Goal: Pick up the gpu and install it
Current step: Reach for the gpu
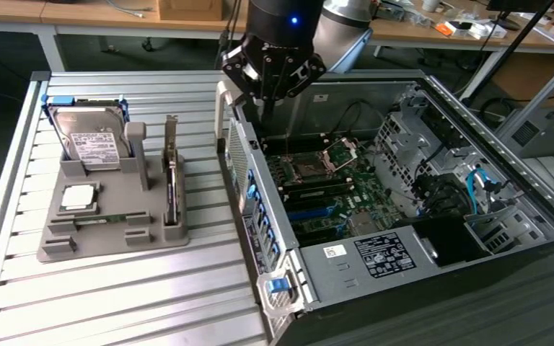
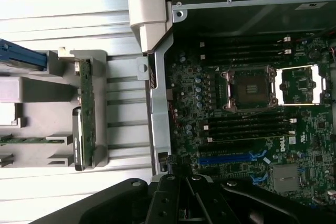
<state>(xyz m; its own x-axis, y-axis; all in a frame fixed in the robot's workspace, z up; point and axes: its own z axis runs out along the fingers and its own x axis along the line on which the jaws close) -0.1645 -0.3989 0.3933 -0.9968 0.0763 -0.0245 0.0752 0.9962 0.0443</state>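
Observation:
The gpu (image 1: 171, 182) stands on edge in a slot of the grey holder (image 1: 94, 234), its silver bracket pointing up. The wrist view shows the gpu (image 2: 84, 116) edge-on as a thin green and dark strip. My gripper (image 1: 265, 109) hangs over the back corner of the open computer case (image 1: 257, 189), to the exterior view's right of the gpu and apart from it. Its fingers are shut with nothing between them. In the wrist view the gripper (image 2: 181, 176) sits above the case wall, beside the motherboard (image 2: 241, 129) and its blue card slot (image 2: 226, 158).
The holder also carries a hard drive (image 1: 89, 140), a square CPU chip (image 1: 78, 198) and a memory stick (image 1: 113, 217). All of it rests on a ribbed metal table (image 1: 113, 303). Drive cages and cables (image 1: 479, 191) fill the case's far side.

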